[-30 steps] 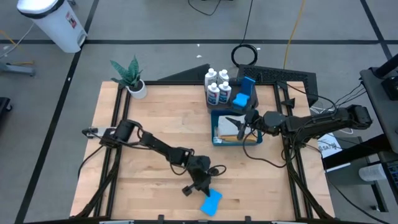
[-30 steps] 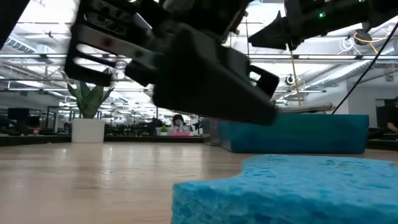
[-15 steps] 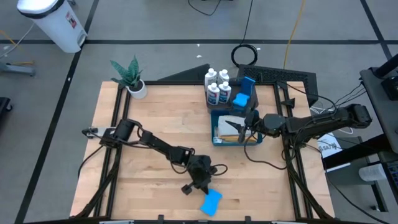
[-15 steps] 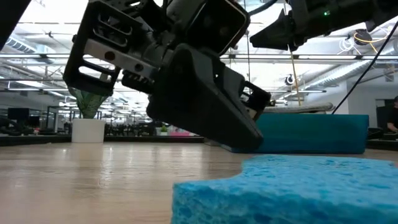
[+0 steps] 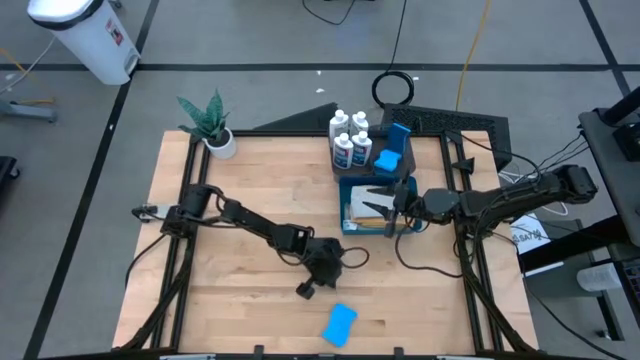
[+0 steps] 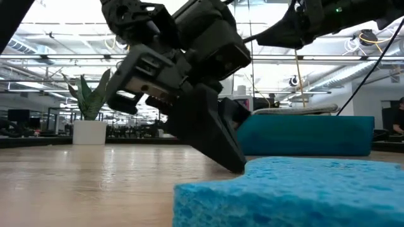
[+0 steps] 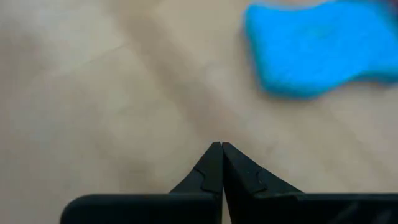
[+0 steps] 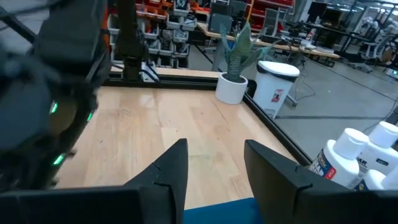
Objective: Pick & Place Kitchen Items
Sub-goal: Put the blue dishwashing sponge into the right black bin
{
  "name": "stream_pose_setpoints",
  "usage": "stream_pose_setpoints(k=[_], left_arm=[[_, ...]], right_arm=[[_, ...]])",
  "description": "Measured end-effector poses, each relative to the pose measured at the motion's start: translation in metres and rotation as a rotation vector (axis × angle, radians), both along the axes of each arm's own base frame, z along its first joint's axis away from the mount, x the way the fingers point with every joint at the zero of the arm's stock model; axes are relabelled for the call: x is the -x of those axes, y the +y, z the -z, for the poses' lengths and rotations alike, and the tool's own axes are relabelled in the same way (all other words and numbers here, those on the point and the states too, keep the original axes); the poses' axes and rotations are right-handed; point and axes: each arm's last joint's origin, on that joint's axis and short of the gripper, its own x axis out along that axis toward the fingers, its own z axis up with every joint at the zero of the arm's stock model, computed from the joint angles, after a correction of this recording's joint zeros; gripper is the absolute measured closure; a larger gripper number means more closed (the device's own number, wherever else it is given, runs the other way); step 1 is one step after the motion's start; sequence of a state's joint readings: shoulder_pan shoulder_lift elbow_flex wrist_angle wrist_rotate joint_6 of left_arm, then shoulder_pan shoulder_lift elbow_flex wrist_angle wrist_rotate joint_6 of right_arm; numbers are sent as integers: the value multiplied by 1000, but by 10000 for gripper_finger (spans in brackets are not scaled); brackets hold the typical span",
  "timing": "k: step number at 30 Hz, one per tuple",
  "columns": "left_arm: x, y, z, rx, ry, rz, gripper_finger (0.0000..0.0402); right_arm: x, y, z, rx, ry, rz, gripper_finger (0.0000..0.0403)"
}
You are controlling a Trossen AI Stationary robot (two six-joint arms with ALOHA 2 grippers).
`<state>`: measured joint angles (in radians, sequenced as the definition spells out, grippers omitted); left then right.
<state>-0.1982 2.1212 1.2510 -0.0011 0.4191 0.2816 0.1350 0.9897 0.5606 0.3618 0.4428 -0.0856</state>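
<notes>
Sponge (image 5: 340, 323) is lying flat on the table (image 5: 250, 200) near its front edge, nothing touching it. Left end effector (image 5: 306, 291) is hovering just beside it, toward the table's middle, fingers (image 7: 214, 171) pressed together and gripping nothing; in the low view its tip is pointing down close to the sponge's edge. Right end effector (image 5: 368, 201) is reaching over the blue bin (image 5: 378, 227), fingers (image 8: 171, 165) parted with a gap between them, nothing visibly held; cloths are sitting in the bin under it. A second sponge (image 5: 391, 150) is standing up at the bin's back side. Four white bottles (image 5: 349, 140) are clustered just behind the bin. Plant (image 5: 210, 125) is sitting at the far left corner.
</notes>
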Motion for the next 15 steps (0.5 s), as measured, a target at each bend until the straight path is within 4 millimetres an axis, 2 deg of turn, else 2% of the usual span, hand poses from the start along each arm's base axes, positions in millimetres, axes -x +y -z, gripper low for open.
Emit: stream_pose_setpoints(k=[3, 7, 10, 13, 15], left_arm=[[4, 0, -18, -44, -27, -30, 397], [2, -25, -36, 75, -159, 88, 398], [5, -41, -20, 120, -114, 152, 398], [2, -42, -4, 171, -89, 177, 399], [-2, -44, 0, 221, -133, 208, 396]], right_arm=[[0, 1, 0, 14, 4, -6, 273], [0, 1, 0, 15, 3, -6, 274], [0, 1, -1, 12, -6, -6, 273], [0, 1, -2, 10, -12, -6, 273], [0, 1, -2, 10, -16, -6, 273]])
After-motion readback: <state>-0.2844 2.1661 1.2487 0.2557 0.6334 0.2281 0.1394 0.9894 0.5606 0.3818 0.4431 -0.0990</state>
